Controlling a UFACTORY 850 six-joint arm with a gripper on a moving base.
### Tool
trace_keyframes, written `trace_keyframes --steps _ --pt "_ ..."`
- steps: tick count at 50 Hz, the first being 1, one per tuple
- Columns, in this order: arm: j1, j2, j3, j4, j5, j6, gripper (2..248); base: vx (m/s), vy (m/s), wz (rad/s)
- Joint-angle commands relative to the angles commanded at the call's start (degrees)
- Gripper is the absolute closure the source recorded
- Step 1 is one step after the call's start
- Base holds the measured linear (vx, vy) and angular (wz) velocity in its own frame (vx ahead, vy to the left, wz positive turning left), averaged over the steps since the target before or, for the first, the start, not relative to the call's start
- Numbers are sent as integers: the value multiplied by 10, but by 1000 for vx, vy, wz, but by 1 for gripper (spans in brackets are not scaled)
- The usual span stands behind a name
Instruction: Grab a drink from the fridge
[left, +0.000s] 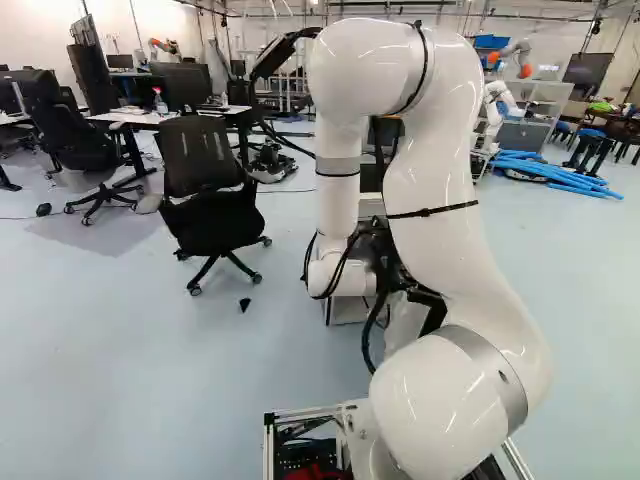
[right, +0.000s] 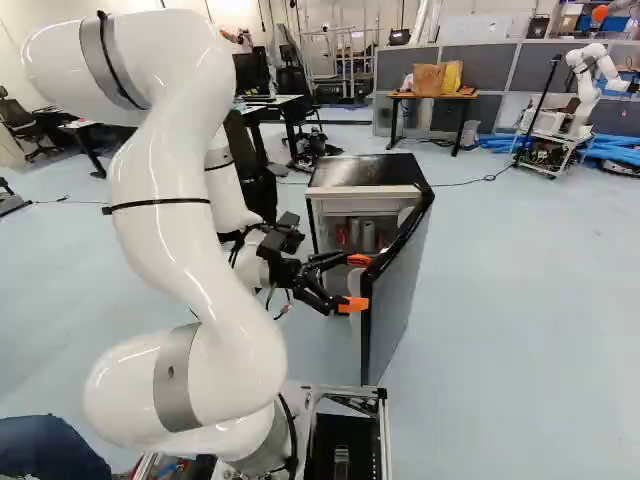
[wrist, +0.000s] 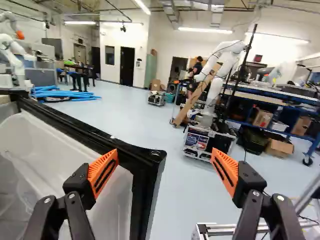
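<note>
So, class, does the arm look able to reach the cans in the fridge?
Probably yes: the door is open and the cans show, but the gripper, at the door's edge, must first come clear.

the smooth pale-blue floor (right: 510, 320) bears a boxy, black-topped grey fridge (right: 355, 173) and, at two o'clock from it in the right base view, a pile of long bright-blue tubes (right: 620, 152)
</note>
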Motion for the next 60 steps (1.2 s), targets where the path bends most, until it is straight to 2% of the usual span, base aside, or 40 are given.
trace_keyframes --steps 13,31,48,60 --pt "-51 5 -27 22 -18 0 3 0 0 0" --pt "-129 8 -72 23 -27 0 3 0 0 0" --pt "-208 2 -126 -2 -27 0 3 0 0 0" --pt "-255 -7 -164 -28 -32 0 3 0 0 0"
